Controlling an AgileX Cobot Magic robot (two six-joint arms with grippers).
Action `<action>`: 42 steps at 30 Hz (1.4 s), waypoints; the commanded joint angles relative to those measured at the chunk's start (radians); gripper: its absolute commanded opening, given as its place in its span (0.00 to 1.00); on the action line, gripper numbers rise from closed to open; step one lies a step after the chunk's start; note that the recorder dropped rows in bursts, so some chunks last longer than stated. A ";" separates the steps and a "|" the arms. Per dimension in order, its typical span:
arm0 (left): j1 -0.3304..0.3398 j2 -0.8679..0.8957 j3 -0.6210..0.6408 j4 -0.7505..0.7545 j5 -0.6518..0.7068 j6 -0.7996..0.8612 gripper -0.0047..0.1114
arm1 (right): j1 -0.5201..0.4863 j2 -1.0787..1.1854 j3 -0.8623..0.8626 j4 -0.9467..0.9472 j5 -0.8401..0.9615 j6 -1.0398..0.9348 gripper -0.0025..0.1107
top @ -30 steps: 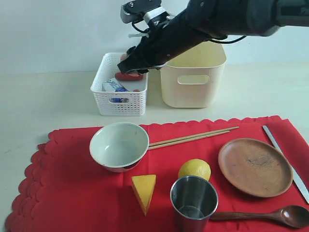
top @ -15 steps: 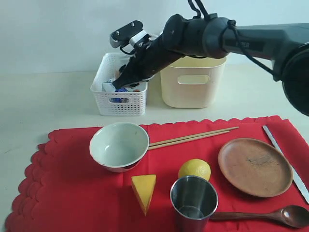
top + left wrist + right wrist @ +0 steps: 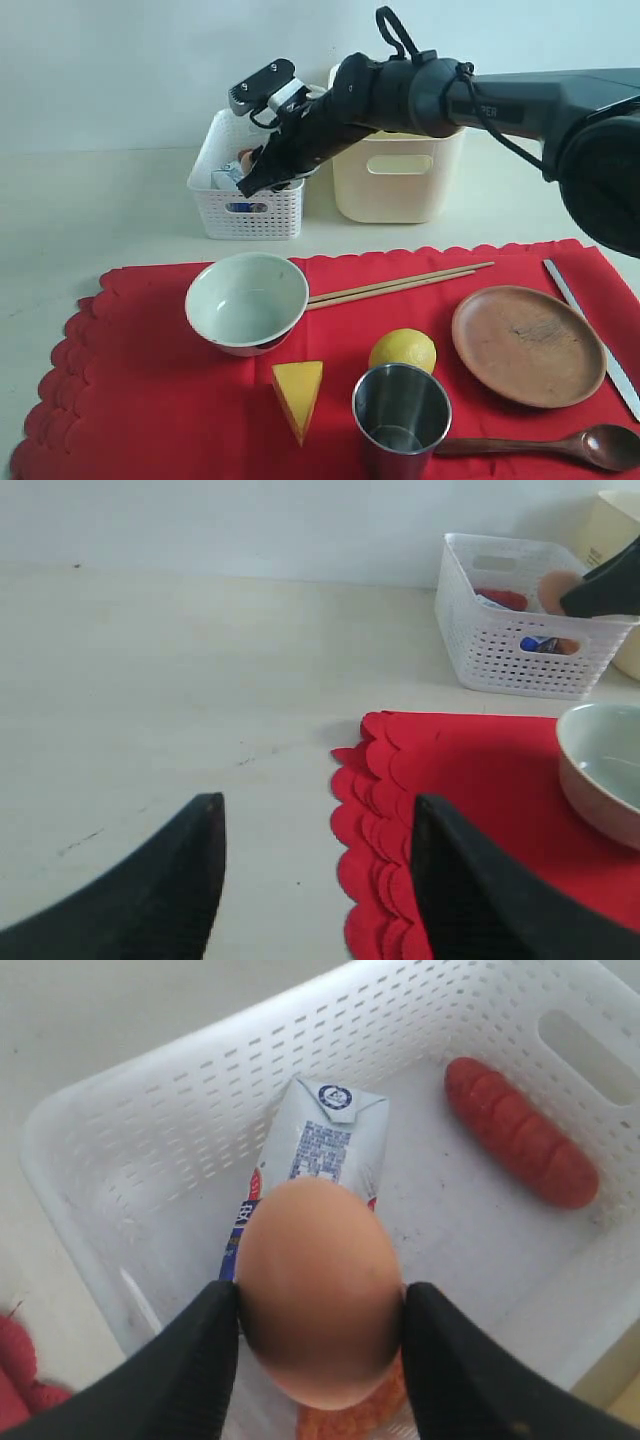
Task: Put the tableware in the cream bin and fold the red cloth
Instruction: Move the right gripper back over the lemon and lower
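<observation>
The right jaws clasp an egg (image 3: 320, 1290) over the white basket (image 3: 248, 216). The left jaws hang parted and empty above the desk (image 3: 150, 700).

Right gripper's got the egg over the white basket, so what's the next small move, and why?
Probably lower slightly and open the right gripper: the egg is clamped directly above the white basket, where the carton and sausage lie.
</observation>
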 commanded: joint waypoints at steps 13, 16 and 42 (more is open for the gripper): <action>-0.001 -0.005 0.003 -0.001 -0.010 -0.005 0.51 | -0.001 -0.164 -0.010 -0.239 0.214 0.272 0.50; -0.001 -0.005 0.003 -0.001 -0.010 -0.005 0.51 | -0.001 -0.207 -0.010 -0.263 0.335 0.274 0.50; -0.001 -0.005 0.003 -0.001 -0.010 -0.005 0.51 | -0.240 -0.714 0.687 -0.178 0.407 0.176 0.44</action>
